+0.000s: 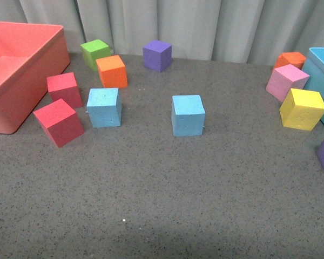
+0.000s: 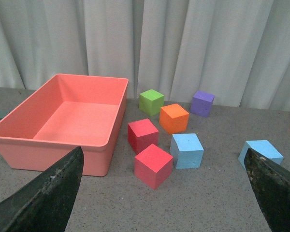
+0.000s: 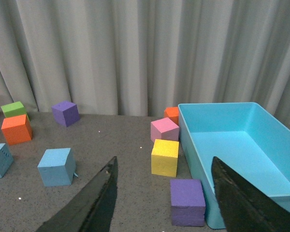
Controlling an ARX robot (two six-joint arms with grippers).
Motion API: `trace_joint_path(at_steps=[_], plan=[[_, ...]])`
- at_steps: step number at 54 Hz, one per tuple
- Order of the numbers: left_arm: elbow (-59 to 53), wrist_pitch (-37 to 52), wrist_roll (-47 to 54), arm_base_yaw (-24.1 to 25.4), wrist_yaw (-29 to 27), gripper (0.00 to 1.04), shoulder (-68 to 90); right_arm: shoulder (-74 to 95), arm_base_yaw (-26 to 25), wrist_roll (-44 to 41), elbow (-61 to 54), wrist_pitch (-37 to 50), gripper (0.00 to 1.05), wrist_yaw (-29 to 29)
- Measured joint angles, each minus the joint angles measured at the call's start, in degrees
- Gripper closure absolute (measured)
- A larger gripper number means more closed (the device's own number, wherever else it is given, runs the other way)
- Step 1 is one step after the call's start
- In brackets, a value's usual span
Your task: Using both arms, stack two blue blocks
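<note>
I record no progress: left gripper (image 2: 162,159) and right gripper (image 3: 164,162) both spread wide and empty, first blue block (image 2: 187,150) and second blue block (image 2: 261,152) ahead of them, apart, unstacked, grasping and stacking outstanding.

Dark grey speckled counter (image 1: 167,205) filling the foreground, pale grey pleated fabric curtain (image 1: 216,27) hanging straight along its far edge, soft even light, faint shadows
</note>
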Motion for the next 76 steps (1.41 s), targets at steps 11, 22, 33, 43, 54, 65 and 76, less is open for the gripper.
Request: trace_joint_path(at_steps=[11,22,33,43,54,65,76], plan=[[4.9,0.59,-8.41,-2.8,-7.21,0.07,22.14,-0.02,0.0,0.0,0.0,-0.02,0.1,-0.02],[15.47,19.96,-10.23,-6.4,-7.32,0.07,51.91,-0.02,0.0,0.02,0.0,-0.02,0.1,0.0],[31.08,20.61,-10.71,-9.44,-6.8,0.07,78.75,-0.02,0.0,0.02,0.0,-0.02,0.1,0.0],[46.93,13.44,-10.82,-9.94,-7.13,0.07,95.91,-0.02,0.0,0.02,0.0,-0.02,0.1,0.0],[62.42,3.87,-9.57,-10.12,-7.87,0.07,108.5,-0.02,0.0,0.02,0.0,-0.02,0.1,0.0],[75.19,-8.44,-9.9,-11.23,-6.47,0.07,117.98,-0.02,0.0,0.02,0.0,-0.02,0.1,0.0],[82.34,-16.11,-11.76,-13.62,-5.75,0.07,123.78,-0.02,0.0,0.02,0.0,-0.02,0.1,0.0]])
